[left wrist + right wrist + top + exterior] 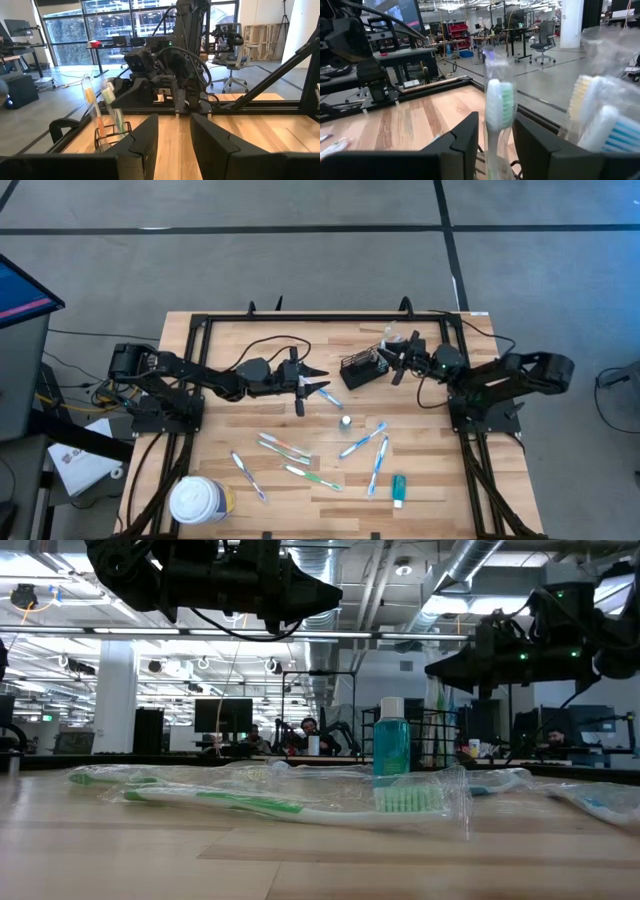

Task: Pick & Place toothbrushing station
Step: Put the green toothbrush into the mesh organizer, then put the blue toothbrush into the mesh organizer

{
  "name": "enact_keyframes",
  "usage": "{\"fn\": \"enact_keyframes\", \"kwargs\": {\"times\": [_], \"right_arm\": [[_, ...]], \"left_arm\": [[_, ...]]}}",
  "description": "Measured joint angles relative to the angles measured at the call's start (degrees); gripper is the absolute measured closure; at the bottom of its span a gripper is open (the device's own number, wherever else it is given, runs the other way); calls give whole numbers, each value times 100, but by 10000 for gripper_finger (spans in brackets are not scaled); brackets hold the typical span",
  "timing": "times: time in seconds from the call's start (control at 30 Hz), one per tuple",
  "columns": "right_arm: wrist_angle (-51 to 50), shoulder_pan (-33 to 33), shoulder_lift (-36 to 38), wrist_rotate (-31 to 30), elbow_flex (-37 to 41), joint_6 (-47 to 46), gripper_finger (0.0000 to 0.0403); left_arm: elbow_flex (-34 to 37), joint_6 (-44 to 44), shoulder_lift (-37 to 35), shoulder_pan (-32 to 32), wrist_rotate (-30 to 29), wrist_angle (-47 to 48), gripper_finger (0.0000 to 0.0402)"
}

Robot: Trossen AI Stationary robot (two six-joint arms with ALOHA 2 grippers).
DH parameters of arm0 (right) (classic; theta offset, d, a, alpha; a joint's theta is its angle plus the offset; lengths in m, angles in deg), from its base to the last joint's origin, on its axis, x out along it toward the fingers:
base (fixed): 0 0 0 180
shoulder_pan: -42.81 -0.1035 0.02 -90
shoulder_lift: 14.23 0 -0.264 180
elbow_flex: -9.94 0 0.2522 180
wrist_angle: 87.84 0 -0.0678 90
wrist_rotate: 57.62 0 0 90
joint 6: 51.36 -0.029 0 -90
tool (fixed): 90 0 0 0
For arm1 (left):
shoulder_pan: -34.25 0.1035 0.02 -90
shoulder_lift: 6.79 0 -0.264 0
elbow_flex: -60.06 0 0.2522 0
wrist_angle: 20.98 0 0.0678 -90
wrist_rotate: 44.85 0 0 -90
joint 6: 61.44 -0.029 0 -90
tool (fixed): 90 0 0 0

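The black wire-mesh caddy [358, 370] stands at the far middle of the table, with wrapped toothbrushes upright in it [111, 107]. My right gripper [393, 363] is at the caddy's right side, opening around a wrapped green-and-white toothbrush [499, 112]. My left gripper [322, 388] hovers open and empty to the left of the caddy, pointing at it [174, 132]. Several wrapped toothbrushes [283, 448] and a teal tube [398, 490] lie flat on the near half of the table. A small teal bottle [391, 740] stands upright among them. My right gripper has the wrapped toothbrush between its two fingers, at the neck just below the bristle head [500, 145]. The fingers come in about level from the table's right and lie across the brush. The brush stands upright beside the other brushes [600, 120] in the caddy. Its lower end is hidden.
A large white-lidded yellowish tub [197, 500] stands at the near left corner. A black frame rail [300, 320] runs round the table's edge. One wrapped toothbrush [331, 398] lies just under my left gripper. People and desks show in the room beyond.
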Motion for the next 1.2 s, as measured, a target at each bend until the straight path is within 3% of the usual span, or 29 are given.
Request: {"fn": "enact_keyframes", "kwargs": {"times": [0.47,0.93,1.03,1.2], "right_arm": [[-496,-91,1016,3,-2,40,232],[-1327,-793,2373,7,-2,43,245],[-1471,-1044,2554,8,-2,45,250],[-1915,-1381,2680,146,-65,177,261]], "left_arm": [[0,0,2,0,10,44,294],[0,39,2,0,24,241,294],[0,44,2,0,-256,493,294],[0,111,2,20,-1220,1102,294]]}}
